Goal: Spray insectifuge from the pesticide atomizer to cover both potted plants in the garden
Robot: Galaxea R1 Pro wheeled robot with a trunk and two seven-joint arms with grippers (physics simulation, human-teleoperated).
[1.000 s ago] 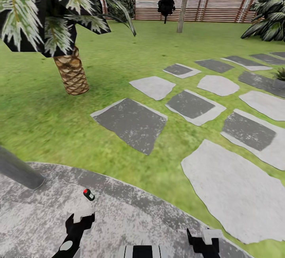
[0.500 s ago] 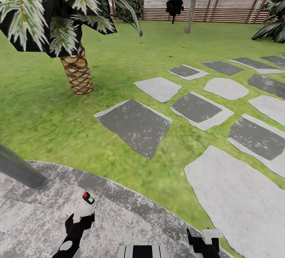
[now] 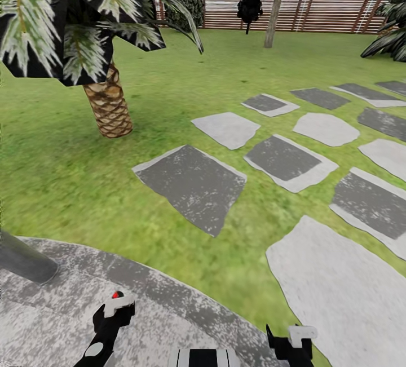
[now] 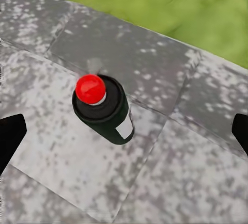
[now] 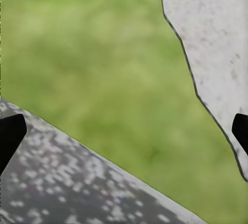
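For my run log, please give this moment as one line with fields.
phase: approach | left end effector: open, above pesticide atomizer | atomizer: upright on patio, not grasped | right end effector: open, empty

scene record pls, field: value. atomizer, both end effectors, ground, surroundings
atomizer: dark bottle with red cap, white label, upright on grey paved patio
left end effector: open, fingertips either side of the atomizer, not touching
right end effector: open, empty, over patio edge and lawn
ground ahead: grey stepping stones in grass
surroundings: palm at left, slatted wooden fence at back
potted plants: cannot tell
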